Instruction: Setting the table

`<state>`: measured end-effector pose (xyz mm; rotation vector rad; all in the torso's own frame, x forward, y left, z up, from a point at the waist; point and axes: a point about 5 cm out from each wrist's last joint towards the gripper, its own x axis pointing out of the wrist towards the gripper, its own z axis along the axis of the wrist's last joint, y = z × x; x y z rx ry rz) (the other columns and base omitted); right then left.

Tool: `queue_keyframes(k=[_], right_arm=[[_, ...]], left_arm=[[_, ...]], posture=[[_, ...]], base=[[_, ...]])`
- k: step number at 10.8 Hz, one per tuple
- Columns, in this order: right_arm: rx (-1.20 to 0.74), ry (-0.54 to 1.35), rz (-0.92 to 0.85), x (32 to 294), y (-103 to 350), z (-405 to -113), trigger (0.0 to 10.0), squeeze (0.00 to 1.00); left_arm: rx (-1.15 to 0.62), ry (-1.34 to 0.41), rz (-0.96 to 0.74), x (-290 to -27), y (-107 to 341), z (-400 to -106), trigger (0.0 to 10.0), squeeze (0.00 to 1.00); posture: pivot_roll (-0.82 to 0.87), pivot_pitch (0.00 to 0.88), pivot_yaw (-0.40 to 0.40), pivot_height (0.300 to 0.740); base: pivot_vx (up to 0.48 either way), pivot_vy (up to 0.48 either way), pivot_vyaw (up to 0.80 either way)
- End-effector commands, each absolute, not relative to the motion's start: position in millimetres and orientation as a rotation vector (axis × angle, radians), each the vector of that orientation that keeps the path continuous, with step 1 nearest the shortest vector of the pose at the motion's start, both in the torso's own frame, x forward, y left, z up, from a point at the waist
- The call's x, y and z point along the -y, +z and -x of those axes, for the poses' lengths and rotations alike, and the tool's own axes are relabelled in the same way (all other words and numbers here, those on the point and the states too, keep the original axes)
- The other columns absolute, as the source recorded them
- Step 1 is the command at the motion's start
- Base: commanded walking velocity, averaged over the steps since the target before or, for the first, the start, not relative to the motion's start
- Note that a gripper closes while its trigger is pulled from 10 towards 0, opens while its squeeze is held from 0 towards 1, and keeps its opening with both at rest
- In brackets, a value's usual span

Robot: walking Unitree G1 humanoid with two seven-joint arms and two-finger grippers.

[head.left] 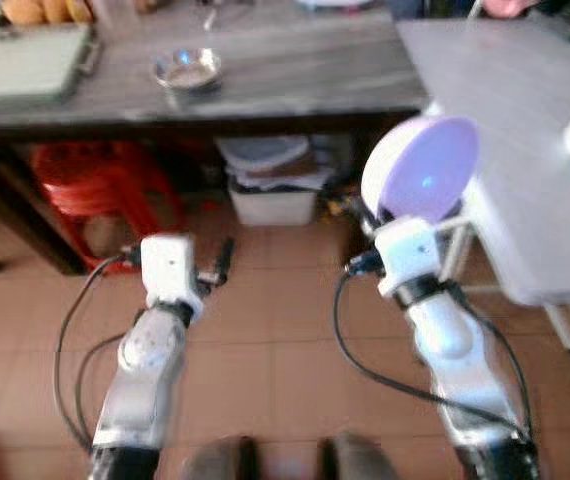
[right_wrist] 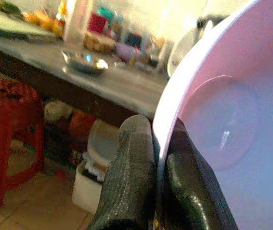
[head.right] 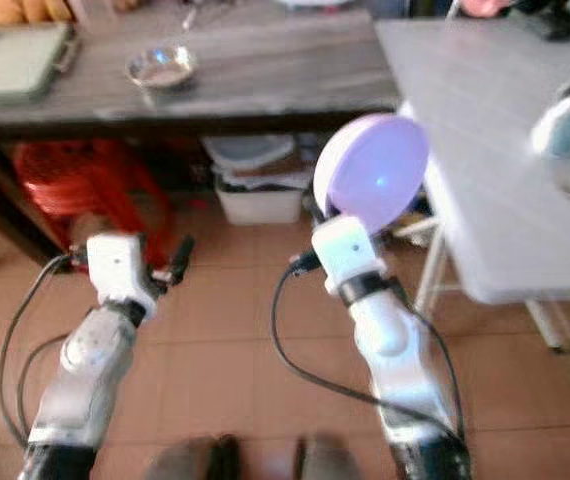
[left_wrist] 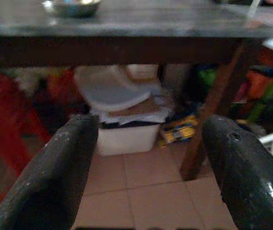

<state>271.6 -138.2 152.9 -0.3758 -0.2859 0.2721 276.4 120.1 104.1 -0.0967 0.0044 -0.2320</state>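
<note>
Currently a pale purple bowl [head.left: 421, 168] is held up on edge by the right gripper [right_wrist: 161, 158], whose two black fingers [right_wrist: 134, 177] are clamped on the bowl's rim, one on each side of it. The bowl is raised above the tiled floor [head.left: 275, 330], just beside the near corner of the white table [head.left: 505, 120] on the robot's right, with its hollow turned toward the camera. The left gripper [left_wrist: 148, 167] is held forward over the floor with its fingers spread well apart and nothing between them. Ahead, a long dark wooden table [head.left: 295, 70] is seen, and a small metal bowl [head.left: 187, 69] rests on its top. At the far left end of that table a pale green tray [head.left: 20, 65] is laid. Under the table a red plastic stool [head.left: 95, 190] and a white storage box [head.left: 273, 195] stacked with lids are seen, near each other.
</note>
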Motion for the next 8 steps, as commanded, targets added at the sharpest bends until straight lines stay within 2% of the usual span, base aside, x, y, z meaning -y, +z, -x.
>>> queue_keyframes(k=[1, 8], right_arm=[[0.308, 0.270, 0.356, 135.8, 159.1, -272.4, 10.0, 0.00], [0.287, 0.332, 0.452, 136.9, 153.2, -270.2, 10.0, 0.00]], left_arm=[[-0.004, -0.220, 0.071, -126.0, 103.2, -277.1, 10.0, 0.00], [-0.016, -0.250, 0.072, -122.5, 99.5, -283.4, 10.0, 0.00]], posture=[[-0.08, 0.106, 0.055, 0.740], [-0.10, 0.091, 0.061, 0.740]], base=[[0.472, 0.000, 0.00], [0.480, 0.000, 0.00]])
